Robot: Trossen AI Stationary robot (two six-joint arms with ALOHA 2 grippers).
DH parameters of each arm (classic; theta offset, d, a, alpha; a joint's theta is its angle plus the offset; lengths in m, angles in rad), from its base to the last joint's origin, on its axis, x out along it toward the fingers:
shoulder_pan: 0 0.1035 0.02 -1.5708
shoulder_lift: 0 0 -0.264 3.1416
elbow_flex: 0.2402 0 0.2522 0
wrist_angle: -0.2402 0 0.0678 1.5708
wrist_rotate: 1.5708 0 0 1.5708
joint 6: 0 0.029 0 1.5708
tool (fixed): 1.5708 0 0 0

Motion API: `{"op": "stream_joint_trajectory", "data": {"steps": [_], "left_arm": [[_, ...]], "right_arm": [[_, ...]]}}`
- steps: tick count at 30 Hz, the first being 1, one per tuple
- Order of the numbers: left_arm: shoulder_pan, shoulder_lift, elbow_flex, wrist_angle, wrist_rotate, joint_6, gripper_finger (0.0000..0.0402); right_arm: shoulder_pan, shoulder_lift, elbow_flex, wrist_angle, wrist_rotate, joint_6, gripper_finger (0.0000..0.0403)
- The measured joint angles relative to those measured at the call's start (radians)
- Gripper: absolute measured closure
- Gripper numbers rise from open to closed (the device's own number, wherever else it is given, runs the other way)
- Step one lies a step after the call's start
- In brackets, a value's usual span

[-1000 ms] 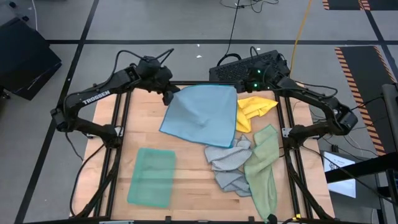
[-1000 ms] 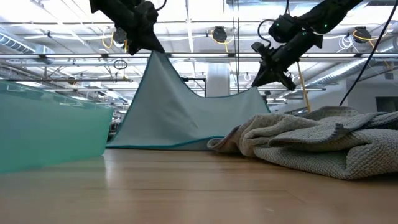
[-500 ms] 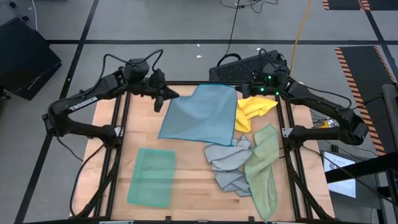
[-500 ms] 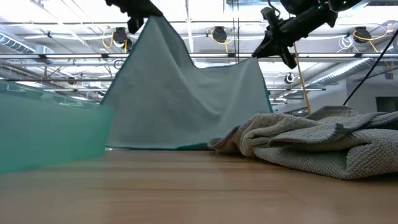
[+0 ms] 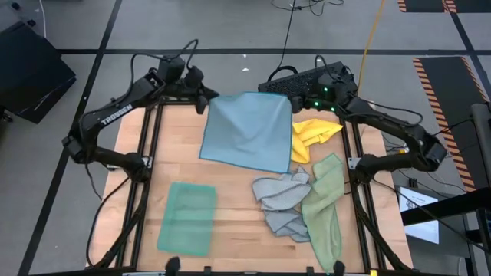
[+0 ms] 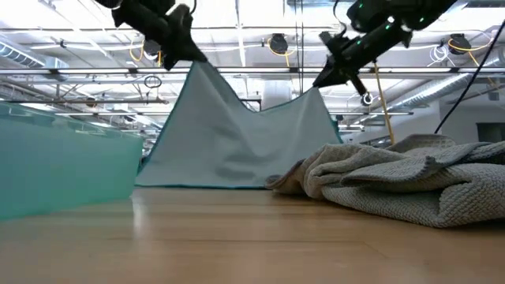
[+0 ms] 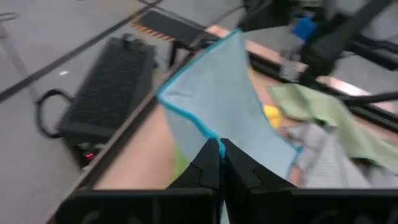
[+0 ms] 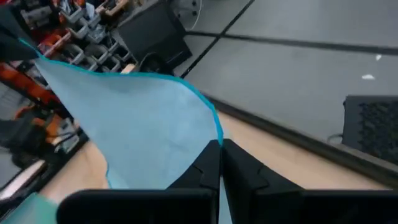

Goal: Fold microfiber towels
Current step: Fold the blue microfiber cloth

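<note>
While both jaws clench its far corners, we hold the blue towel stretched above the bench's far edge.

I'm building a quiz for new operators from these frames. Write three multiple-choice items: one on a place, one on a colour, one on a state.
1. Where does the teal plastic bin lie?
A. on the table's near left part
B. under the yellow towel
C. on the keyboard

2. What colour is the towel held up?
A. grey
B. light blue
C. yellow

3. How is the blue towel held?
A. by one hand
B. flat, unheld
C. by both hands, a far corner each

Key: 1 A, it lies alone near left in the high view. 2 B, the blue one hangs between the arms. 3 C, the left hand and the right hand are each shut on a corner.
</note>
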Motion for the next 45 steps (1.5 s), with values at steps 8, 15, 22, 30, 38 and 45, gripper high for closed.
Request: {"op": "stream_joint_trajectory", "data": {"steps": [8, 15, 22, 30, 38, 45], "left_arm": [[0.136, 0.007, 0.0, -0.049, -0.015, 0.007, 0.0398], [0.184, 0.006, -0.034, -0.077, -0.016, 0.047, 0.0398], [0.177, 0.006, -0.108, 0.025, -0.002, 0.047, 0.0398], [0.167, 0.006, -0.138, 0.297, 0.016, 0.0, 0.0398], [0.182, 0.006, -0.151, 0.16, 0.032, 0.059, 0.0398], [0.183, 0.006, -0.291, 0.387, 0.031, -0.028, 0.0398]], "right_arm": [[-0.02, 0.134, 0.0, 0.122, -0.03, 0.022, 0.0401], [-0.035, 0.164, 0.0, 0.155, -0.025, 0.007, 0.0401], [-0.072, 0.149, 0.0, 0.213, -0.064, 0.014, 0.0401], [-0.099, 0.15, 0.0, 0.242, -0.302, 0.107, 0.0401], [-0.099, 0.15, 0.0, 0.154, -0.287, 0.171, 0.0401], [-0.115, 0.151, 0.0, 0.177, -0.124, 0.078, 0.0401]]}}
